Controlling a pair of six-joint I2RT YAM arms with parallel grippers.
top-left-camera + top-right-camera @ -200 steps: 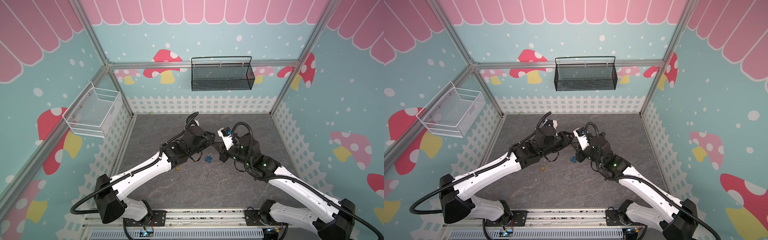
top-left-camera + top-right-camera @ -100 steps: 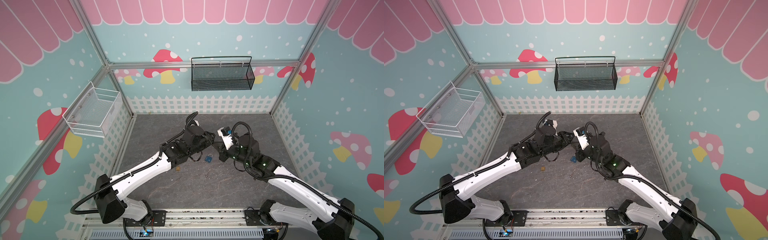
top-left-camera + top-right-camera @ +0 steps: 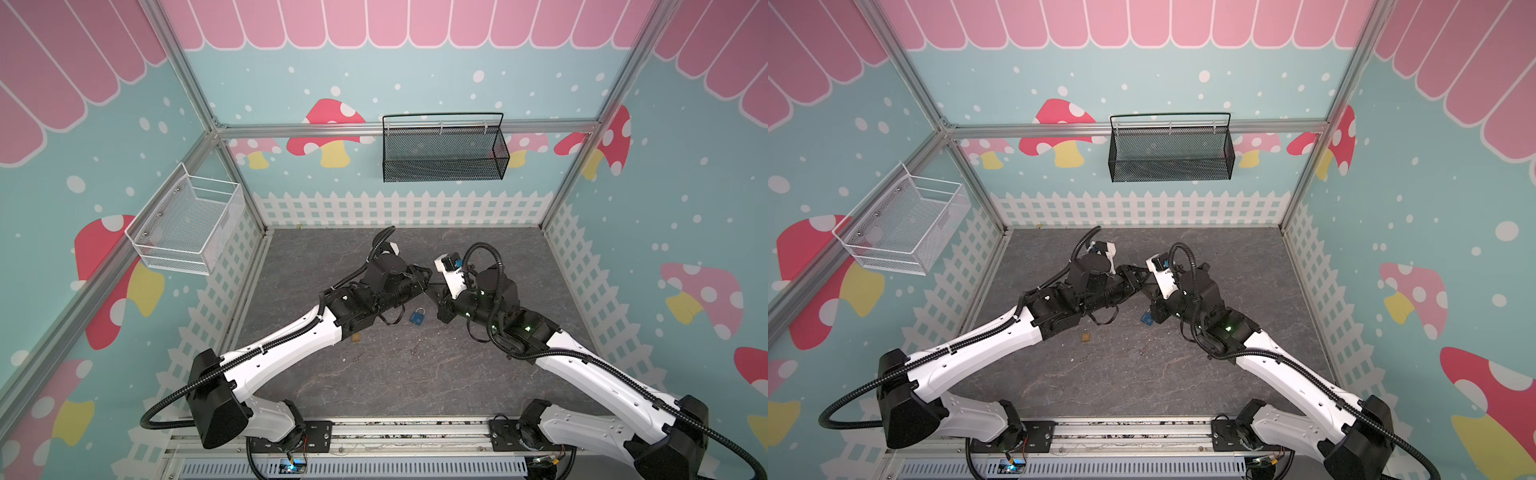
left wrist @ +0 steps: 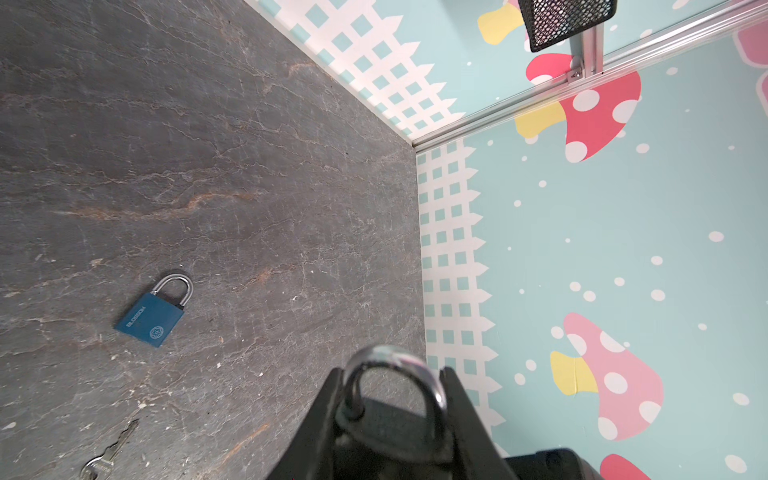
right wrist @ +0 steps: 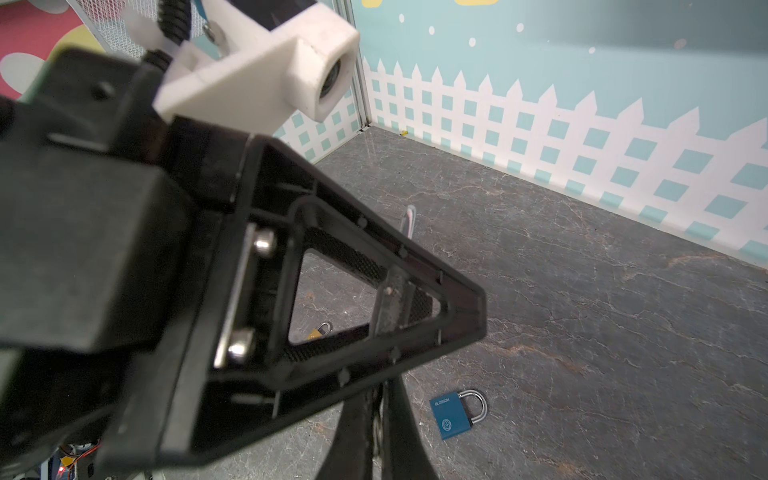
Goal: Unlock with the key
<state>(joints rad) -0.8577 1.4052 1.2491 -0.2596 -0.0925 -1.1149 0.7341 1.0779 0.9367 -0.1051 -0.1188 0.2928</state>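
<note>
The left gripper [image 3: 423, 277] is clamped on the dark body of a padlock [image 4: 392, 358], held above the floor [image 3: 374, 374] near the middle of the cell, with the silver shackle poking just past the fingertips. The right gripper [image 5: 379, 399] sits tip to tip with it, pressed tight; a sliver of metal shows between its fingers, too small to tell what it is. A blue lock [image 3: 417, 316] lies flat just below the two tips, a key [image 4: 109, 455] lies near it, and a brass lock [image 3: 356, 337] lies beside the left arm.
</note>
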